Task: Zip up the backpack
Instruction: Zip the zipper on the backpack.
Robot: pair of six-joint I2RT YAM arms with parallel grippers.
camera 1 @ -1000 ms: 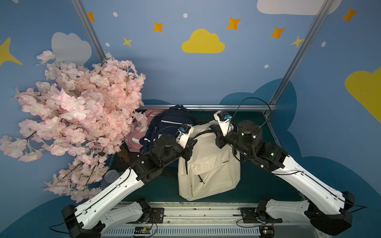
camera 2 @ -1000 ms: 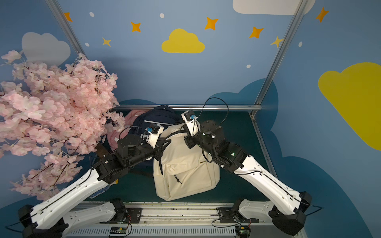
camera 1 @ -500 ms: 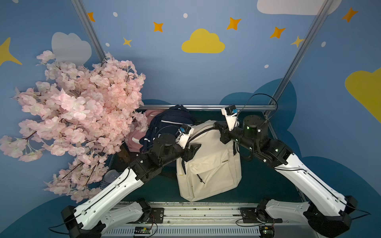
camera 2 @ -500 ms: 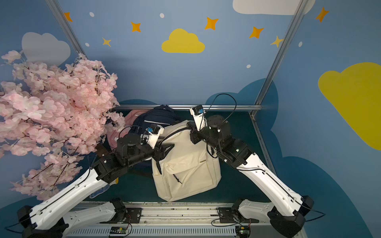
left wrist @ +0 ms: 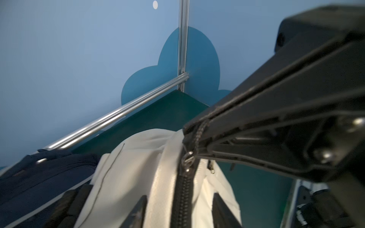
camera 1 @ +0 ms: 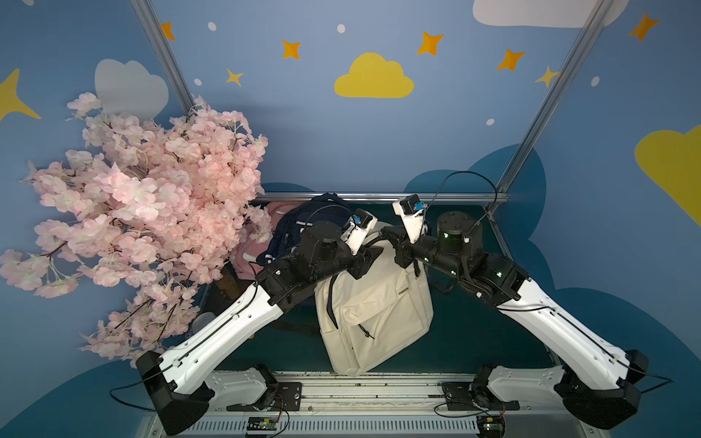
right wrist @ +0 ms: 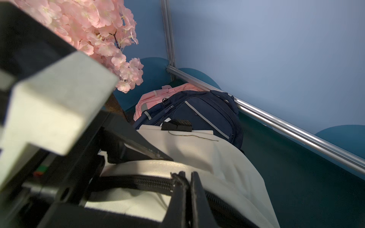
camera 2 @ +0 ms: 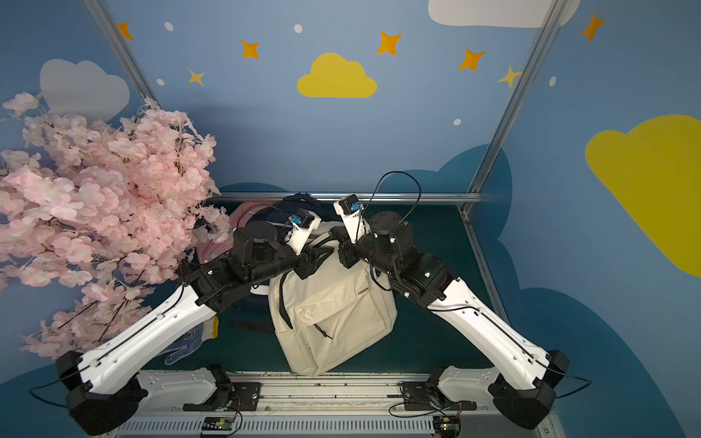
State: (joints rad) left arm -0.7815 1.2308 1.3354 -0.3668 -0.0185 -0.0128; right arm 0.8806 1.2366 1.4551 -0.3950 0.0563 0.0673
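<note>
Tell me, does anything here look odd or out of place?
Yes. The cream backpack lies askew on the table, and a stray dotted work glove, seemingly left behind, lies beneath the left arm.

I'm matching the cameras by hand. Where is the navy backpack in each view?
In a top view: navy backpack at the back, between the blossom tree and the cream backpack.
In a top view: navy backpack in the same spot.
Left wrist: navy backpack beside the cream backpack.
Right wrist: navy backpack behind the cream backpack, in front of the pink backpack.
Shared landmark: the silver rail along the back wall.
</note>
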